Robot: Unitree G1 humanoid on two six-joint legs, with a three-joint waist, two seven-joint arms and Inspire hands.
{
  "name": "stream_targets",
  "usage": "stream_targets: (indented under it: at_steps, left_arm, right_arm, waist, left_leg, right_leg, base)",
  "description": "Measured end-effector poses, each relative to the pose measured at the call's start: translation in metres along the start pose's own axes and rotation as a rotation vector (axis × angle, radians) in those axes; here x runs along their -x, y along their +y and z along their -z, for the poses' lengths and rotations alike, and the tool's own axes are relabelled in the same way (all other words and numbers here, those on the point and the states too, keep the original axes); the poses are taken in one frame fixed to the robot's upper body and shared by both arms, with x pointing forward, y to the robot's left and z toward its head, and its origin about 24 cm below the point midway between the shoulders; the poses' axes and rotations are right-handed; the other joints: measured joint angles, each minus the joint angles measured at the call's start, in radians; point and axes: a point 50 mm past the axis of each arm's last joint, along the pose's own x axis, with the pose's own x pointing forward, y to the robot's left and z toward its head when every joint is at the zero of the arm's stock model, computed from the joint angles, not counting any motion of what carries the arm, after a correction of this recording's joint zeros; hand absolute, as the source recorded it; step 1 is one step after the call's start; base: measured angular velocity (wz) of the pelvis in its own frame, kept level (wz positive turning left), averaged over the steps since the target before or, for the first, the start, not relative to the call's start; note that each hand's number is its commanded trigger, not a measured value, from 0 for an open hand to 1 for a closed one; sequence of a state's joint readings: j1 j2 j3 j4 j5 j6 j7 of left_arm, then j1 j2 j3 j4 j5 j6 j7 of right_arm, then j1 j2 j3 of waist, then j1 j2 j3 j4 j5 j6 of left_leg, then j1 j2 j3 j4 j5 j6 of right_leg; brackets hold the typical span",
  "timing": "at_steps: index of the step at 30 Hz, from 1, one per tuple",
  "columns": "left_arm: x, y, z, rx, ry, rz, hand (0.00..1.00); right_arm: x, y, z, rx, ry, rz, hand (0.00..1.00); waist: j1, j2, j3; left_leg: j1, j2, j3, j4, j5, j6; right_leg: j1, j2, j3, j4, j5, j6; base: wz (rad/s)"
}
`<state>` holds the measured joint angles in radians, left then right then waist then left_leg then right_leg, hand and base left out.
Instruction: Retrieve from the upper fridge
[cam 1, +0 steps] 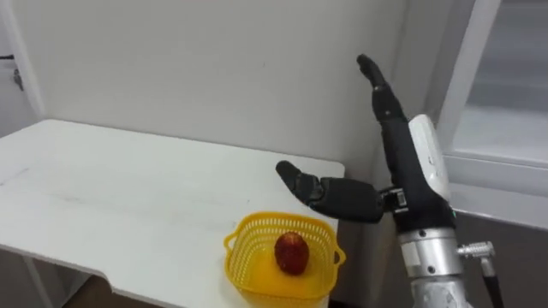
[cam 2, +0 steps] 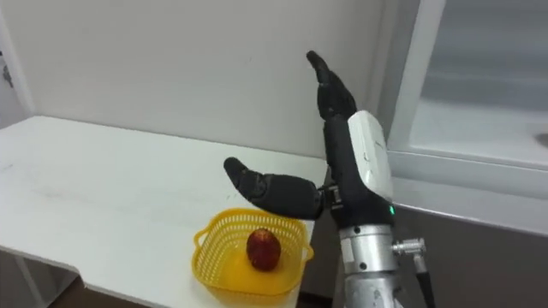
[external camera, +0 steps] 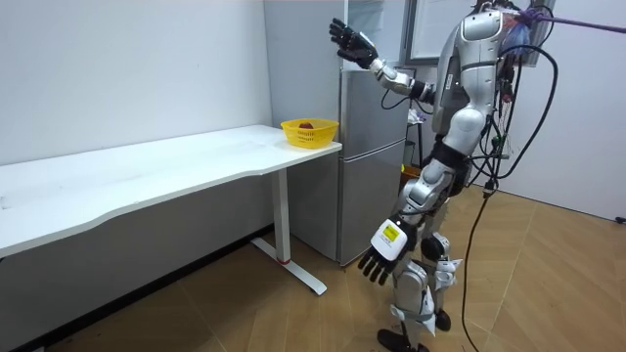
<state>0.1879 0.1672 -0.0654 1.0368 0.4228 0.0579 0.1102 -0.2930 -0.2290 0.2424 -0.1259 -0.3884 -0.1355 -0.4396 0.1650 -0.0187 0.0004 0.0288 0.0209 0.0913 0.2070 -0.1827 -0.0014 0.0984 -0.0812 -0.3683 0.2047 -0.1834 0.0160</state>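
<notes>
Left eye view: the right hand is raised empty, fingers straight, thumb spread, likely reaching for the upper door. The apple lies in the yellow basket on the table corner.

Room view: the left hand hangs relaxed near the fridge.

Right eye view: the fridge's inside is cut off.

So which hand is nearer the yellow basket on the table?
Right. The right hand is raised open, above the yellow basket and to its right; the left hand hangs low by the robot's leg, away from the table.
</notes>
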Motion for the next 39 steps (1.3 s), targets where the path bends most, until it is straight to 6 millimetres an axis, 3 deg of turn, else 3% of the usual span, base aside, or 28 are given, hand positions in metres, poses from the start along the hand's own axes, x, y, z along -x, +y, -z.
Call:
stream_targets:
  at_steps: [4,12,22,28,35,39]
  left_arm:
    - [0.0,-0.002,0.001,0.003,0.006,0.004,0.0]
    - [-0.001,0.004,-0.001,0.02,-0.036,-0.026,0.0]
    - [0.001,0.0,0.008,0.03,-0.01,-0.01,0.0]
    - [0.001,-0.001,0.013,0.074,0.006,-0.009,0.0]
    - [0.001,0.003,0.011,0.092,0.0,-0.024,0.0]
    - [0.001,0.006,0.013,0.087,0.001,-0.027,0.0]
  right_arm:
    - [0.007,-0.007,-0.012,-0.029,-0.046,0.029,0.0]
    - [0.012,-0.042,-0.029,-0.03,-0.155,0.184,0.0]
    - [0.021,-0.067,-0.031,0.023,-0.183,0.326,0.0]
    - [0.021,-0.086,-0.028,0.087,-0.204,0.424,0.0]
    - [0.02,-0.114,-0.017,0.138,-0.186,0.527,0.0]
    - [0.014,-0.128,-0.008,0.13,-0.156,0.56,0.0]
  waist:
    - [-0.035,0.007,-0.0008]
    - [-0.082,0.008,-0.0033]
    - [-0.129,-0.014,-0.0075]
    - [-0.135,-0.028,0.0011]
    - [-0.135,-0.041,-0.002]
    - [-0.134,-0.045,0.0001]
  left_leg:
    - [0.006,0.004,0.016,-0.001,0.0,0.0]
    - [0.023,0.008,0.041,-0.01,0.0,-0.001]
    - [0.055,0.007,0.049,-0.037,-0.001,-0.003]
    - [0.052,0.007,0.049,-0.037,-0.001,-0.003]
    - [0.052,0.004,0.05,-0.038,-0.001,-0.003]
    - [0.053,0.005,0.05,-0.039,-0.001,-0.003]
  right_leg:
    - [-0.004,0.004,0.021,0.001,0.002,-0.003]
    - [-0.012,0.011,0.061,0.001,0.004,-0.005]
    - [-0.001,0.014,0.074,0.0,0.004,-0.005]
    - [-0.002,0.016,0.078,-0.004,0.004,-0.005]
    - [0.001,0.018,0.088,-0.019,0.005,-0.003]
    - [0.001,0.019,0.089,-0.018,0.005,-0.002]
  base:
    - [-0.12]
    - [-0.14]
    - [-0.07]
    - [0.0]
    - [0.0]
    - [0.0]
